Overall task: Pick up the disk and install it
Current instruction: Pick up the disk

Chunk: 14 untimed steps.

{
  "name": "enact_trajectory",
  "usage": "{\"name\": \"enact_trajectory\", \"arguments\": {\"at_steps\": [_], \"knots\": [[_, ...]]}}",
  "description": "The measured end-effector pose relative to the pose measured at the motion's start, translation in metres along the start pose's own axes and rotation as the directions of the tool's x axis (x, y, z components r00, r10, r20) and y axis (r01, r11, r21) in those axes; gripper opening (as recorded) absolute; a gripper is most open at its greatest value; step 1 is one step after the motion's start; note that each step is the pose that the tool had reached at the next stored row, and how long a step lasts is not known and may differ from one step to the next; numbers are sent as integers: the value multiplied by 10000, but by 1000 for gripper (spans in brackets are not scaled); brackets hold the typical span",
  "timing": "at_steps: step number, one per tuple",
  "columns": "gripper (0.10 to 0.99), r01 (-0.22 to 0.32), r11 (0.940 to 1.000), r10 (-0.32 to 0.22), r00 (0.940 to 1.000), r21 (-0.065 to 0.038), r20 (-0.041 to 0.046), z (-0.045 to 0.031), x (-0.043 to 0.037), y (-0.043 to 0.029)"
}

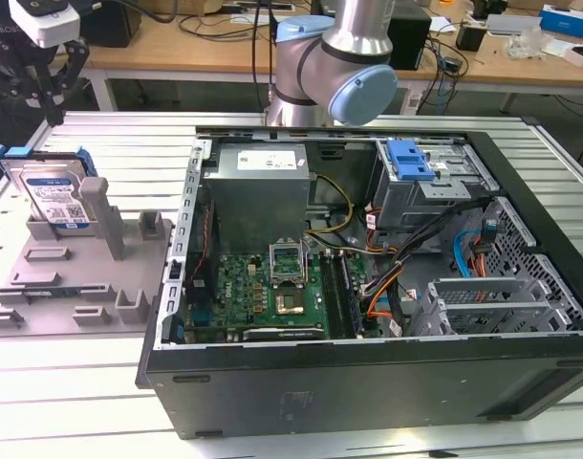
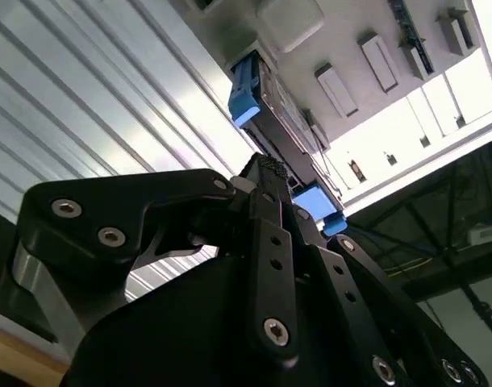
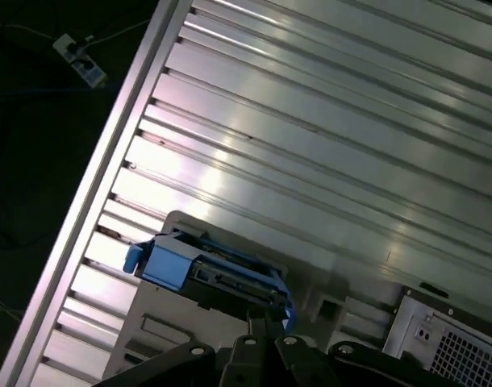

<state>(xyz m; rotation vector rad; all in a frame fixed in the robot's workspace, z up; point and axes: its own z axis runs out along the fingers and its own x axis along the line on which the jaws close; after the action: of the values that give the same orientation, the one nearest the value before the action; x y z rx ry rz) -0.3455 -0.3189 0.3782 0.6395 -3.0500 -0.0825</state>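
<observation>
The disk [image 1: 53, 189], a silver drive with a white-and-blue label in a bright blue carrier, stands on edge in a grey holder [image 1: 76, 273] at the exterior view's left. My gripper [image 1: 62, 96] hangs just above its top edge, closed and holding nothing, apart from the disk. In both wrist views the disk's blue carrier [image 2: 246, 89] [image 3: 206, 270] lies just beyond my black fingers [image 2: 270, 242], seen edge-on. The open computer case [image 1: 368, 382] lies at the exterior view's right of the holder.
Inside the case are a grey power supply box [image 1: 258, 191], a green motherboard [image 1: 263, 292], loose cables and a grey drive cage with a blue ridged latch [image 1: 409, 158]. The slotted aluminium table [image 1: 129, 143] carries everything. The arm's base [image 1: 330, 67] rises behind the case.
</observation>
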Motion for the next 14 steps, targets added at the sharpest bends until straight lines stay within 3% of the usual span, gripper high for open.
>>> {"name": "enact_trajectory", "arguments": {"at_steps": [1,3,4,8,10,14], "knots": [[114,187,9998,-187,9998,-1,-18,0,-1,0],[235,635,9980,-635,9980,3,-44,0,-4,-2],[235,944,9955,-944,9955,6,-62,-1,-6,-3],[482,1775,9841,-1774,9841,9,-111,1,-9,-4],[482,2122,9772,-2122,9771,17,-132,2,-11,0],[482,2665,9637,-2665,9638,142,-30,3,-12,-1]]}}
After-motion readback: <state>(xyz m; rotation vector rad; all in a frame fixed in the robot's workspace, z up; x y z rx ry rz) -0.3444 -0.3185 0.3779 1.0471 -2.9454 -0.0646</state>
